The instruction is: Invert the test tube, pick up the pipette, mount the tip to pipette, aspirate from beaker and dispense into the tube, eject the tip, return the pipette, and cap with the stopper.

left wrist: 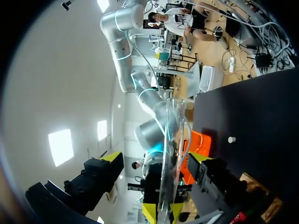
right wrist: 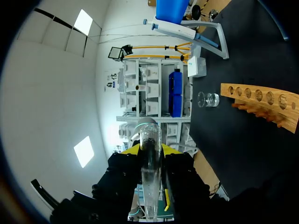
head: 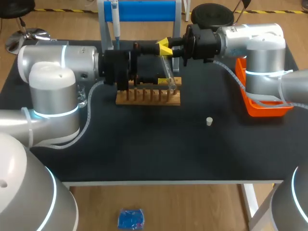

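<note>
The clear test tube (head: 168,72) hangs tilted over the wooden rack (head: 149,97), and my right gripper (head: 164,48) is shut on its upper end. In the right wrist view the tube (right wrist: 150,177) sits pinched between that gripper's (right wrist: 152,150) yellow tips. My left gripper (left wrist: 156,157) stands open around the tube (left wrist: 170,149), with its fingers apart on either side and not touching the glass. The pipette (head: 114,19) hangs in the blue stand behind the rack. A small white stopper (head: 209,121) lies on the black mat to the right of the rack.
An orange bin (head: 262,106) sits at the table's right edge under my right arm. A glass beaker (right wrist: 208,99) stands left of the rack's end, near my left arm. Open mat lies in front of the rack.
</note>
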`<state>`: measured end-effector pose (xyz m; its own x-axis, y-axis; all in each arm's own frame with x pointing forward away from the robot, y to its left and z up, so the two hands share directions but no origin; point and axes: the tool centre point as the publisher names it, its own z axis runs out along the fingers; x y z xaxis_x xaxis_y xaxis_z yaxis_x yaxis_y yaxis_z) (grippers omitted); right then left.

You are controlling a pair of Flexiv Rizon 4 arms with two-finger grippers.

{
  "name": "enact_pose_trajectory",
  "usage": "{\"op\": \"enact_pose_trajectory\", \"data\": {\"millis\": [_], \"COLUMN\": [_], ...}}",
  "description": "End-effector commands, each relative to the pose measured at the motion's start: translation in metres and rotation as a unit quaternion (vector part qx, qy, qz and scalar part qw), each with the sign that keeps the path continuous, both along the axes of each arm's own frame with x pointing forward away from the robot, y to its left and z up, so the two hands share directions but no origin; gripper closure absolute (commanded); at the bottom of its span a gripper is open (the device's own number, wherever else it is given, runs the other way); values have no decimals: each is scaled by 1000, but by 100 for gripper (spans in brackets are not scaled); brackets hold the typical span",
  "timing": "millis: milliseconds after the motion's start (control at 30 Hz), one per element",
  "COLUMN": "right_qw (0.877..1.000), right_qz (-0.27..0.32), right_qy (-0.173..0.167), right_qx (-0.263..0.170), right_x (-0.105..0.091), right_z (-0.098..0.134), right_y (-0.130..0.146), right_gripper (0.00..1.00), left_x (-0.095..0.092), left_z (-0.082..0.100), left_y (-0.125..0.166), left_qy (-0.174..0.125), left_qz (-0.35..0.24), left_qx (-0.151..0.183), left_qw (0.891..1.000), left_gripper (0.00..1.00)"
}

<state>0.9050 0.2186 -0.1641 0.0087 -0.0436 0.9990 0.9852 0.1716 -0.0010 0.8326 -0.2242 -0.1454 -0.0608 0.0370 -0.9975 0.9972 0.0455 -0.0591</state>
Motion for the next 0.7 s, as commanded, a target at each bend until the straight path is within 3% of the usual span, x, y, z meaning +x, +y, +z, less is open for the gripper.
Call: {"op": "enact_pose_trajectory", "data": {"millis": [33,133,233,300,467,500,533,700], "right_qw": [1000,1000,1000,1000,1000,1000,1000,1000], "right_qz": [-1,-1,-1,-1,-1,-1,-1,-1], "right_qy": [-1,-1,-1,-1,-1,-1,-1,-1], "right_qx": [-1,-1,-1,-1,-1,-1,-1,-1], "right_x": [0,0,0,0,0,0,0,0], "right_z": [0,0,0,0,0,0,0,0], "right_y": [0,0,0,0,0,0,0,0], "right_gripper": [100,100,100,100,100,100,100,100], "left_x": [-6,-8,-8,-7,-7,-7,-7,-7], "left_z": [1,1,-1,-3,-3,-3,-2,-1], "left_y": [-1,-2,-5,-7,-8,-8,-8,-10], "left_qy": [-23,-66,-78,-76,-69,-70,-70,-72], "left_qz": [8,4,-2,-3,-5,-6,-7,-10], "left_qx": [-1,9,16,17,15,14,14,14], "left_qw": [1000,998,997,997,997,997,997,997], "left_gripper": [18,21,21,21,33,53,58,57]}}
